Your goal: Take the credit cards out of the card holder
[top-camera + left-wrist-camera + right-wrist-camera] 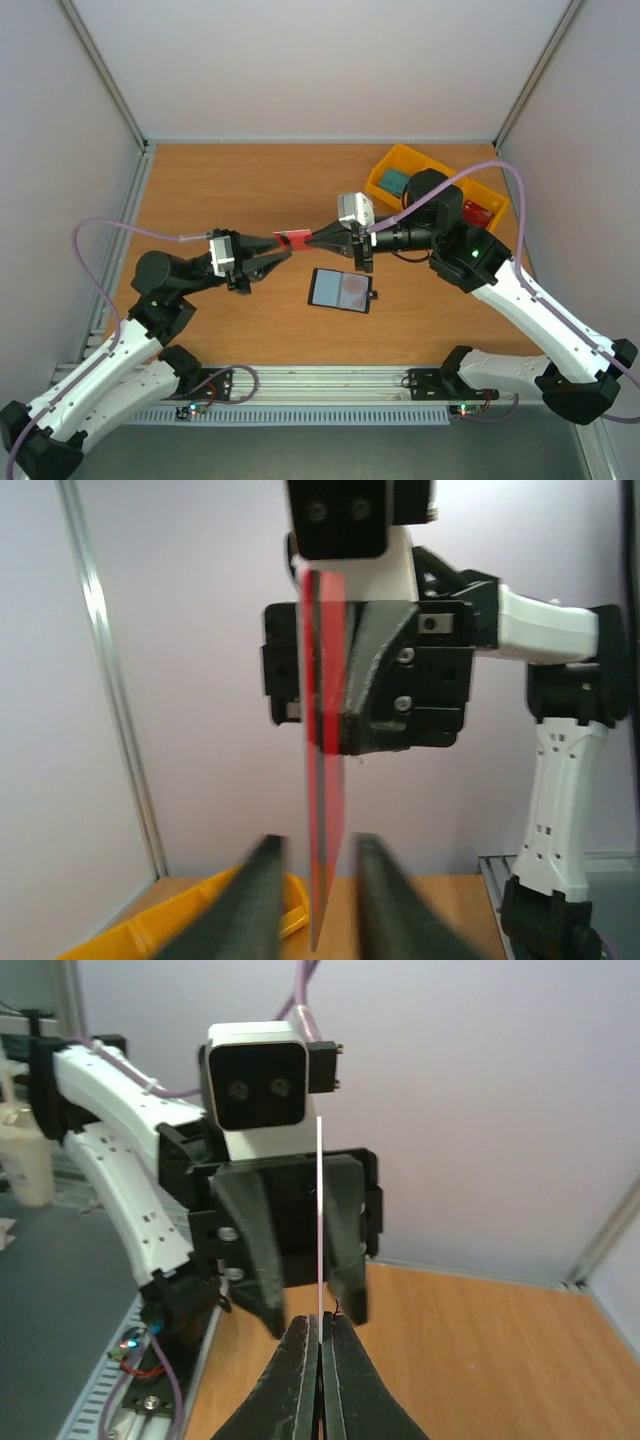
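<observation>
A red credit card (295, 240) hangs in the air between my two grippers, above the table. My right gripper (312, 238) is shut on its right end. In the right wrist view the card (319, 1210) shows edge-on, pinched between the closed fingertips (308, 1340). My left gripper (283, 250) is open, with one finger on either side of the card's free end (325, 810), not touching it. The grey-blue card holder (342, 290) lies flat on the table just below and right of the card, its black tab (374, 294) to the right. Neither gripper touches it.
A yellow compartment tray (400, 160) stands at the back right, behind the right arm, with a teal item (393, 181) and a red item (476, 212) in it. Grey walls close in the left, back and right sides. An aluminium rail runs along the near edge.
</observation>
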Available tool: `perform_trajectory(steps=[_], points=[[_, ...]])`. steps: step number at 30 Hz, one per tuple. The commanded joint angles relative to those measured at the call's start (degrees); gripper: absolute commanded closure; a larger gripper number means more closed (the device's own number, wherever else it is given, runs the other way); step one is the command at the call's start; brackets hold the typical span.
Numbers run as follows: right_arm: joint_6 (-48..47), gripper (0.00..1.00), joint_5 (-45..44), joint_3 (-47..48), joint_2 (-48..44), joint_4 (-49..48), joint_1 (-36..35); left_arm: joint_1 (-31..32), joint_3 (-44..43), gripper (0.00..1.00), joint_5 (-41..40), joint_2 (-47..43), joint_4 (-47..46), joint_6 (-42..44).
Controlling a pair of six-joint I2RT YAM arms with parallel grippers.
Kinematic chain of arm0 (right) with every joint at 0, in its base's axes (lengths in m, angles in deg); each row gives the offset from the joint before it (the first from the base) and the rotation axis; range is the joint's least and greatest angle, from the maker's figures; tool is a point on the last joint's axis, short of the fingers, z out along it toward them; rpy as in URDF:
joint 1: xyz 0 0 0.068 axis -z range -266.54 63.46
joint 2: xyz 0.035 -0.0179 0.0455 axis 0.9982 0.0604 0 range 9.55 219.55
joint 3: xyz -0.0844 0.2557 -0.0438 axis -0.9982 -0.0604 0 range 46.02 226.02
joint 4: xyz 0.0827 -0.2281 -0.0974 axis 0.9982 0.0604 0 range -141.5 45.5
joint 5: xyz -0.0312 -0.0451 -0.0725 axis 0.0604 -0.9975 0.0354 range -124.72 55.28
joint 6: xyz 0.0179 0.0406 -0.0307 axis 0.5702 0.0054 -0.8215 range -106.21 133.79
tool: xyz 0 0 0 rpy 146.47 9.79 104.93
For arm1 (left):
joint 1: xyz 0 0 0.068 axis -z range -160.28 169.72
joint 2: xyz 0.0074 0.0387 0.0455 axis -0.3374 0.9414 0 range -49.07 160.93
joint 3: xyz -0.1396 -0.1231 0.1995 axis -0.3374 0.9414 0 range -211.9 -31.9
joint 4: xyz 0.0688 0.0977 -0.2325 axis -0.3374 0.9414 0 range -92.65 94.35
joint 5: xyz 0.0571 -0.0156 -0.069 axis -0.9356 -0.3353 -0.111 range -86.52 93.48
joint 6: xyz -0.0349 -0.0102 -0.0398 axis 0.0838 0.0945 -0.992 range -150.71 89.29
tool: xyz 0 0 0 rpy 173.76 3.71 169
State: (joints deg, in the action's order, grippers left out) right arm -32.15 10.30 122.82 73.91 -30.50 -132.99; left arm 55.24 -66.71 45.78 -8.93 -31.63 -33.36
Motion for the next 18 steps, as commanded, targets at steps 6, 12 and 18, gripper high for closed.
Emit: perform_trajectory(steps=[6,12,18], points=[[-1.3,0.99,-33.8,8.0,6.7,20.2,11.3,0.1,7.2,0.01,-24.8,-3.4,14.6,-3.1],[-3.7,0.99,-69.8,14.7,20.6,31.5,21.9,-6.6,12.3,0.01,-43.4,-6.6,33.0,-14.2],[-7.7,0.99,-71.4,13.3,27.9,29.5,32.6,-12.4,15.4,0.01,-43.3,-7.1,33.1,-20.6]])
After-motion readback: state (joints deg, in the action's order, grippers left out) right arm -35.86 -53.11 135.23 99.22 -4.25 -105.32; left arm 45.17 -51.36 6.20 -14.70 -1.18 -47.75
